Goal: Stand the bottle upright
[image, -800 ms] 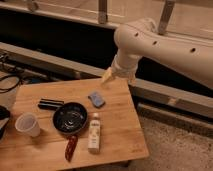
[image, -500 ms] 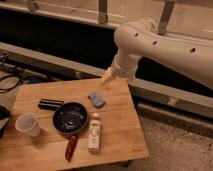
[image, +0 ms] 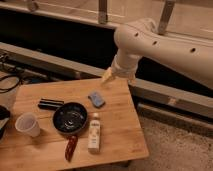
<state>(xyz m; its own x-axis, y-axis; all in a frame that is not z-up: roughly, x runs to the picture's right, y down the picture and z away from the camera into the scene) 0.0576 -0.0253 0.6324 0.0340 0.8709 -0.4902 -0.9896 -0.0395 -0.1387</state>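
Around the black pan (image: 70,118) on the tabletop (image: 122,135): white cup (image: 27,124) at 9 o'clock, black bar (image: 50,104) at 11, blue sponge (image: 96,99) at 1, red tool (image: 71,148) at 6. The pincer (image: 107,76) hovers at the sponge's 12 o'clock.

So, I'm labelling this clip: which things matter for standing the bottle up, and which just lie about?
Job: bottle, lying flat on the table; tool, hovering over the table's far edge.
Lying about: white cup, black bowl, blue sponge, red object, black bar.
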